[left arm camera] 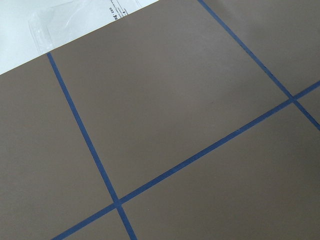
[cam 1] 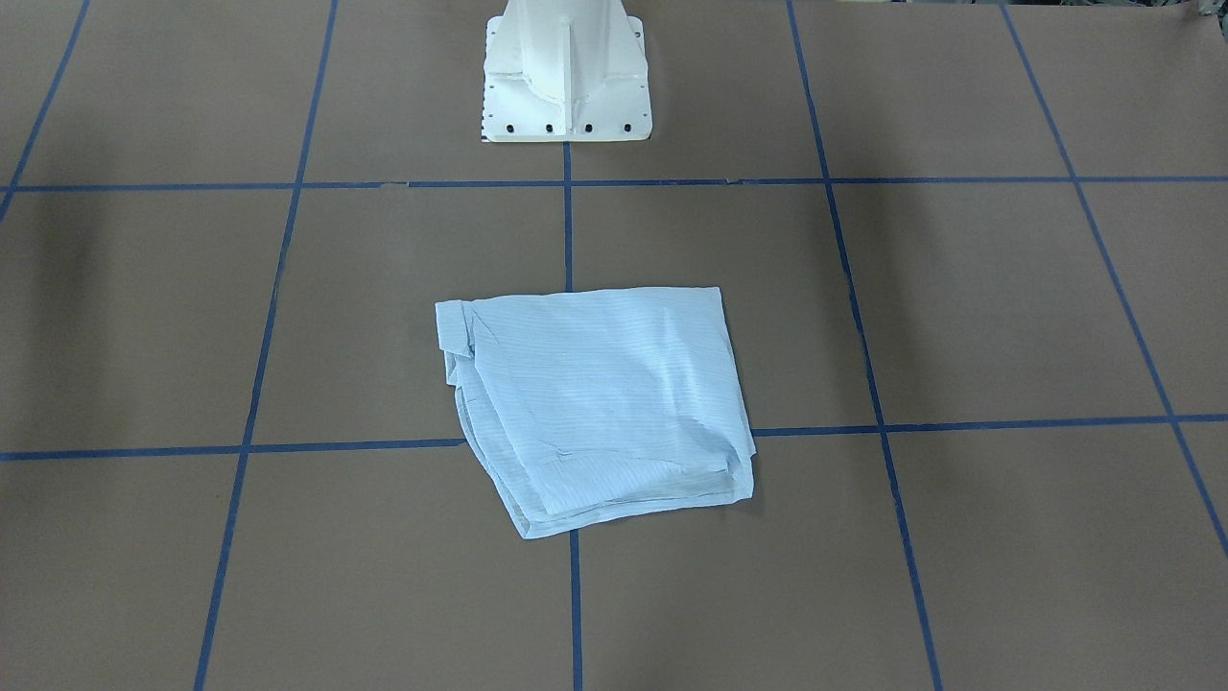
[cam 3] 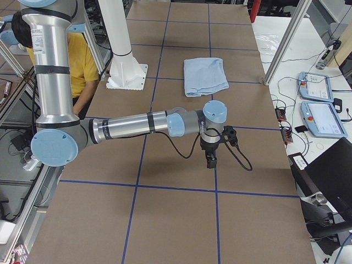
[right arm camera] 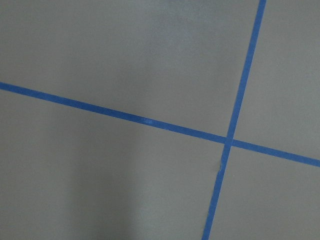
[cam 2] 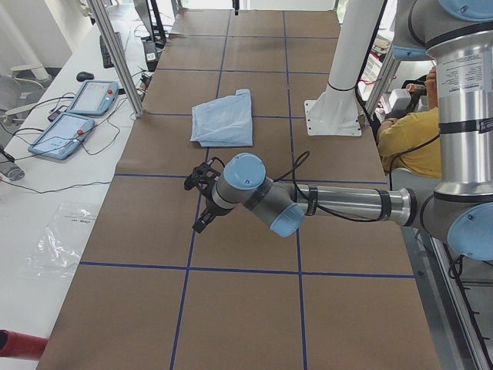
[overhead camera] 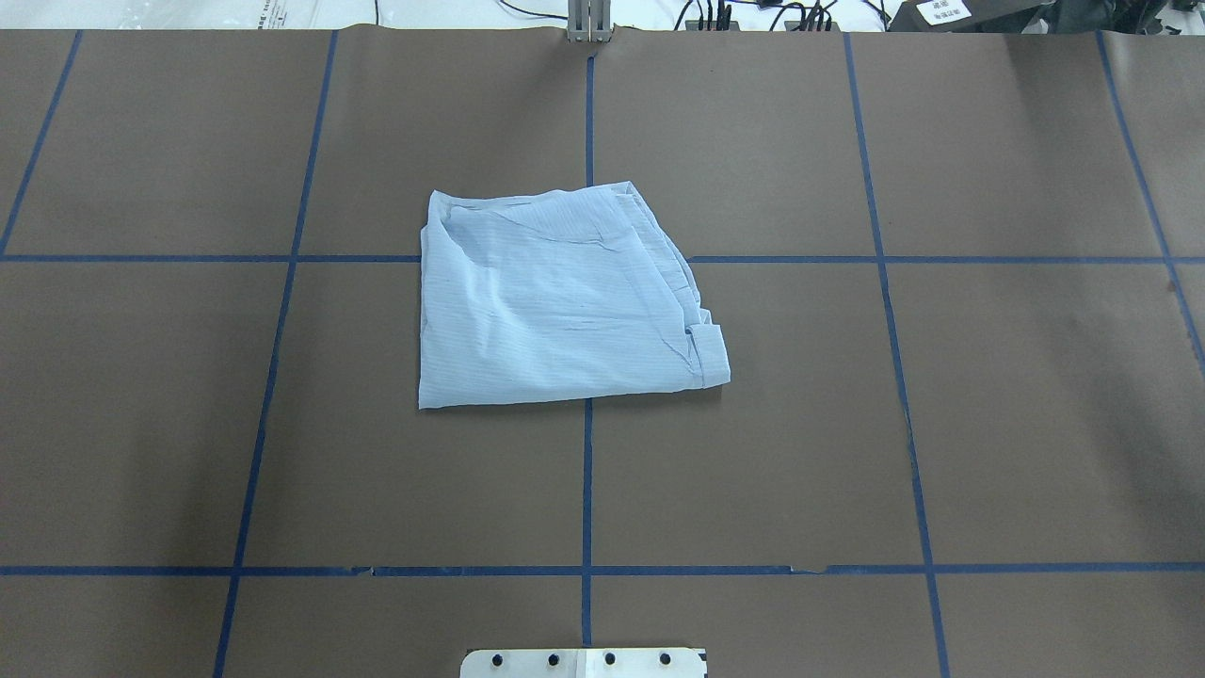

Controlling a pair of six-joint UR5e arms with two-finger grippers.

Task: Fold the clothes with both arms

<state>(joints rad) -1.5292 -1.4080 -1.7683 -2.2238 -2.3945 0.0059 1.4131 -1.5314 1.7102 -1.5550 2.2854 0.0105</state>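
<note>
The shirt [overhead camera: 560, 301] is laid as a flat, roughly square packet in the middle of the table [overhead camera: 988, 424]. It lies over a crossing of the blue tape lines [overhead camera: 586, 490], in front of the white pedestal [cam 1: 566, 77], and nothing touches it. The cloth is judged to be thin, light and quite limp. No stiffness can be expected, so any part that is lifted will hang down and the layers may slide apart. The surface is crinkled and is probably not slippery, and it is not fragile. In the overhead view the stacked loose edges are seen along the robot's right side of the packet, with a small turned-back tab at the near corner of that side. The opposite side looks smooth, like a closed fold. If another fold is wanted, two corners of one side should be taken at the same time, one by each gripper. All layers should be pinched together low at the table, so that the top sheet is not peeled off alone. The left gripper [cam 2: 200, 223] and the right gripper [cam 3: 210, 162] are held above bare table, well apart from the shirt. They are shown only in the side views, so it cannot be told whether their jaws are wide or narrow. Nothing is seen to be held by them.
</note>
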